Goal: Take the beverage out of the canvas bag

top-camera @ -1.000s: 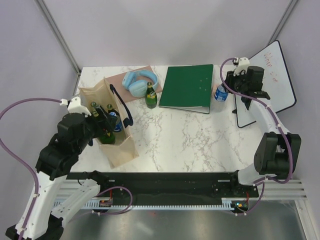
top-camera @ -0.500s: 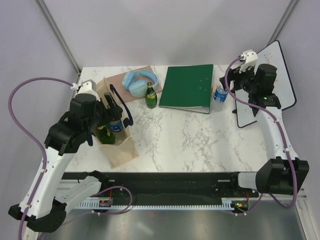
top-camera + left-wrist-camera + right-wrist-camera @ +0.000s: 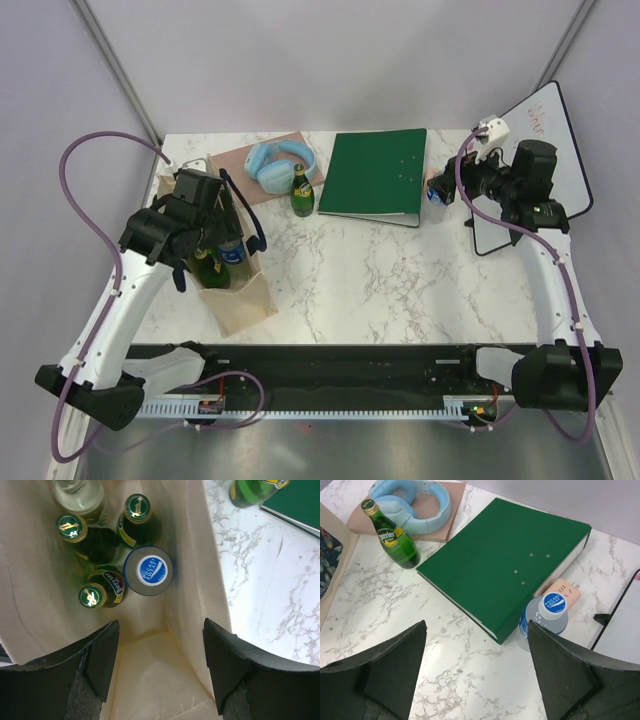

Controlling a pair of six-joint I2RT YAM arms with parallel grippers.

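Two white-shelled arms (image 3: 108, 320) with chunky black joints, trailing purple cables (image 3: 66, 168); the left gripper (image 3: 160, 625) has matte black fingers (image 3: 97, 665).

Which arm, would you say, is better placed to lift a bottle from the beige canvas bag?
Left: its open fingers hover over the bottles in the beige canvas bag; the right arm is by the green binder.

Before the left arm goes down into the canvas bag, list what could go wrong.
1. The blue-capped bottle stands packed tight against the green bottles. The open left end effector may find no gap to slide around one bottle, and could knock a neighbour or pinch two at once.
2. The canvas bag has a soft wall rising right beside the bottles. The end effector could snag the cloth on the way in or out and drag or tip the bag.
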